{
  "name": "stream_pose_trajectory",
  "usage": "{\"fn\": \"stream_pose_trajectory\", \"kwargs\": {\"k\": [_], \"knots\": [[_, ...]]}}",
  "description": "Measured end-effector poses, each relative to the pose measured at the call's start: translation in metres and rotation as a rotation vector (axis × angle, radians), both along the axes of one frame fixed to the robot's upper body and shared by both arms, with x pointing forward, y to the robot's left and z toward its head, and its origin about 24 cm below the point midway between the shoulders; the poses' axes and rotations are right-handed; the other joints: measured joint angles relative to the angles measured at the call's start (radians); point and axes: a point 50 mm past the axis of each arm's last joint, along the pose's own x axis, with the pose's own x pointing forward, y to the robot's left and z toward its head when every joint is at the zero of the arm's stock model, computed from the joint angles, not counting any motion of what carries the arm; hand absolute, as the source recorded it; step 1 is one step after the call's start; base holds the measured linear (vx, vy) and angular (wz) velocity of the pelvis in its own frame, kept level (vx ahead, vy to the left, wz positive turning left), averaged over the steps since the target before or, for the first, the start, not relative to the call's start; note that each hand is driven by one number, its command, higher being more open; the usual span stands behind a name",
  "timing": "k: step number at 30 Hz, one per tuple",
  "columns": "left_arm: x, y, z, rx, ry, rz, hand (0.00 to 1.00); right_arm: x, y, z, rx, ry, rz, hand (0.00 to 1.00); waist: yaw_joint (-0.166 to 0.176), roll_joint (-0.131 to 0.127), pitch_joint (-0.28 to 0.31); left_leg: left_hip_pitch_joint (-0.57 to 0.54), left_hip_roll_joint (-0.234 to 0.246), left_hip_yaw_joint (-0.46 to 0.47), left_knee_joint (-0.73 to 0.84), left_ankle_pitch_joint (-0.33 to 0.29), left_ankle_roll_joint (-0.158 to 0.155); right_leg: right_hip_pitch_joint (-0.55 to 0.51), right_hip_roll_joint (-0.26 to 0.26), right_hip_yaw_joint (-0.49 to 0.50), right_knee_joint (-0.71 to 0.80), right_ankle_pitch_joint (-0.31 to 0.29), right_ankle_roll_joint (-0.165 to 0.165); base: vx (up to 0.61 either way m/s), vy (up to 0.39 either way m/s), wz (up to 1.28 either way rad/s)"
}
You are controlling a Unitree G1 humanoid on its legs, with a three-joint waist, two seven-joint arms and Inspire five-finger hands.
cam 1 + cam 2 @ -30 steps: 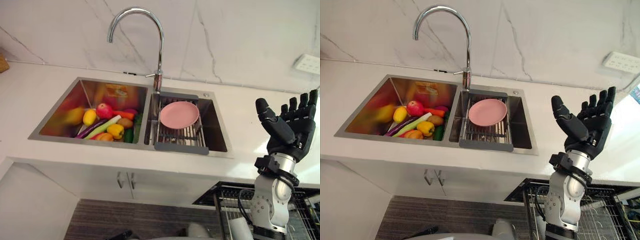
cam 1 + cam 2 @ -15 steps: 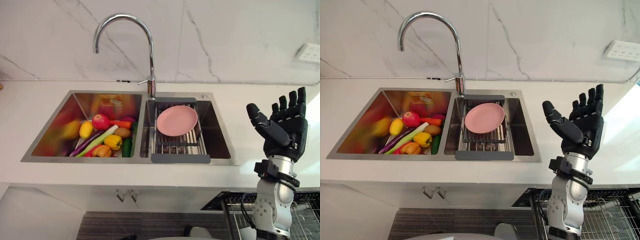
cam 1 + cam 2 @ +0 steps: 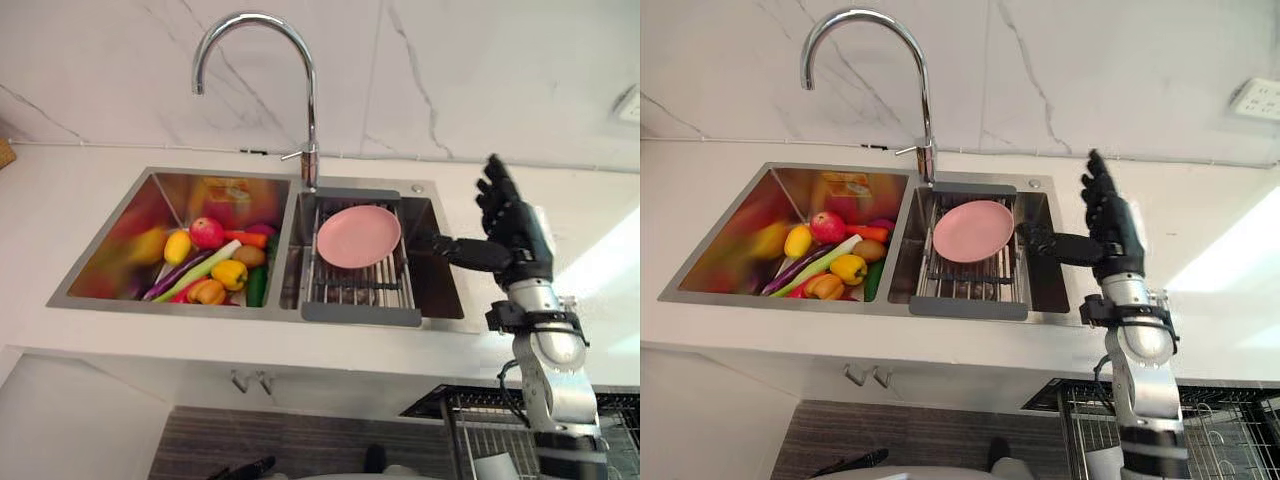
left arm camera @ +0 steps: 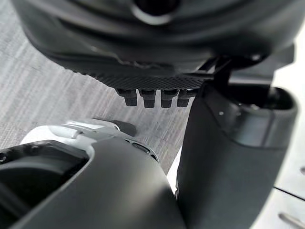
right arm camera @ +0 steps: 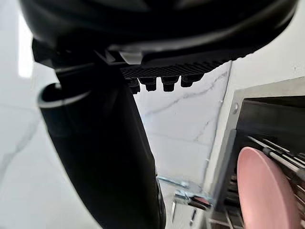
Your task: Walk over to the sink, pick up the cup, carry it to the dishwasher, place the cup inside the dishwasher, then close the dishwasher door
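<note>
White counter [image 3: 60,195] bears one two-basin sink [image 3: 125,235] holding one pink plate [image 3: 357,236].

The robot's right hand [image 3: 515,235] is matte black, with segmented fingers and a thick, rounded thumb. A black ringed wrist collar [image 3: 527,318] joins it to a silver-grey forearm [image 3: 553,385] built of smooth, rounded shells. The left hand [image 4: 157,52] has the same dark casing, a finely ribbed palm strip and blunt, squared fingertips [image 4: 148,99].
</note>
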Motion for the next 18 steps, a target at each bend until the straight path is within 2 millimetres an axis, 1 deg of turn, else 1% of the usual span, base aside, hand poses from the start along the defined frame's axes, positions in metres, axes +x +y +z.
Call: {"fn": "stream_pose_trajectory", "kwargs": {"k": [4,6,9,13,18], "knots": [[-0.002,0.001,0.0,0.002,-0.002,0.002,1.0,0.004,0.01,-0.009,-0.113,0.057,0.062,1.0,0.001,-0.006,0.0,0.005,0.0,-0.003,-0.004,0.001,-0.001,0.008,0.0,-0.006,-0.004,0.0,0.0,-0.01,0.005,0.03],[-0.003,0.001,0.0,0.003,-0.001,0.001,1.0,0.011,0.016,-0.016,-0.181,0.106,0.083,1.0,0.002,-0.01,-0.001,0.012,-0.001,-0.009,-0.011,0.002,-0.002,0.02,-0.001,-0.014,-0.012,0.001,0.001,-0.01,0.005,0.08],[-0.001,0.003,0.001,0.007,-0.01,-0.001,1.0,0.017,0.018,-0.024,-0.266,0.159,0.092,1.0,0.015,-0.013,-0.001,0.012,-0.001,-0.025,-0.019,0.007,-0.005,0.023,-0.001,-0.035,-0.014,0.001,0.002,0.0,0.002,0.14],[0.002,0.005,0.003,0.008,-0.019,-0.006,1.0,0.027,0.015,-0.037,-0.353,0.235,0.051,1.0,0.031,-0.02,0.0,0.013,-0.002,-0.045,-0.034,0.018,-0.007,0.03,-0.003,-0.063,-0.014,0.001,0.002,0.0,0.002,0.19],[0.003,0.007,0.004,0.01,-0.022,-0.008,1.0,0.034,0.004,-0.051,-0.428,0.297,-0.069,1.0,0.049,-0.035,0.007,0.017,-0.01,-0.064,-0.051,0.032,-0.007,0.037,-0.011,-0.084,-0.014,0.001,0.003,-0.02,0.015,0.12]]}}
